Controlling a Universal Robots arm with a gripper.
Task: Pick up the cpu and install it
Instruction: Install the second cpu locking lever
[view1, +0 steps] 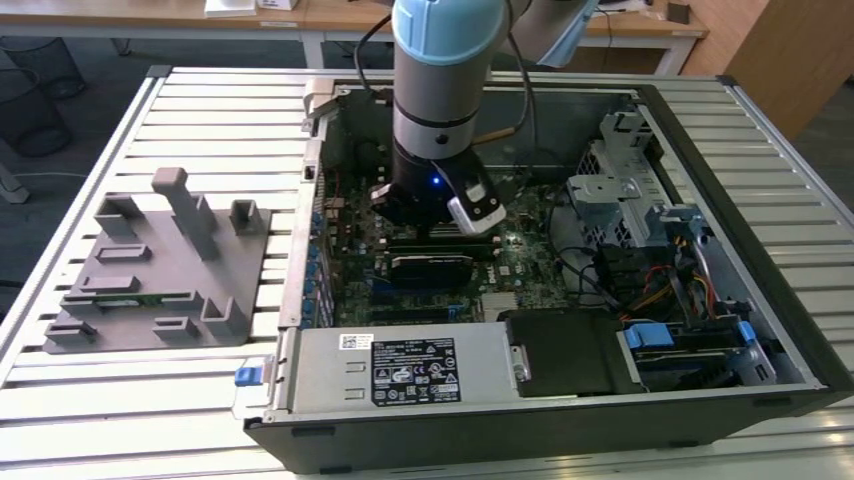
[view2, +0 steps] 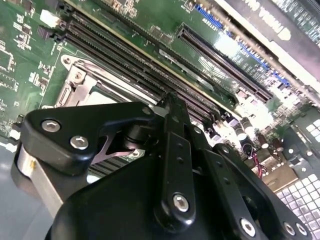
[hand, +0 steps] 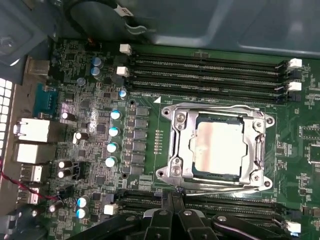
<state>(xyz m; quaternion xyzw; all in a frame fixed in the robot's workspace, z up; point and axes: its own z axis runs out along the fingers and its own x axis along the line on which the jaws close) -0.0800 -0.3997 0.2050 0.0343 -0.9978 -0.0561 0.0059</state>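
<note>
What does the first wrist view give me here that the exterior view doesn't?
First wrist view: the cpu sits in the socket's metal frame, memory slots running alongside it. Exterior view: the arm reaches into the open computer case, and a grey tray lies outside it at that view's left. Both show the green motherboard.

A robotics lab or workshop: an opened computer case (view1: 561, 300) lies on a slatted metal workbench (view1: 200, 110), with wooden desks (view1: 334, 15) and a wire bin (view1: 34, 90) behind.
</note>
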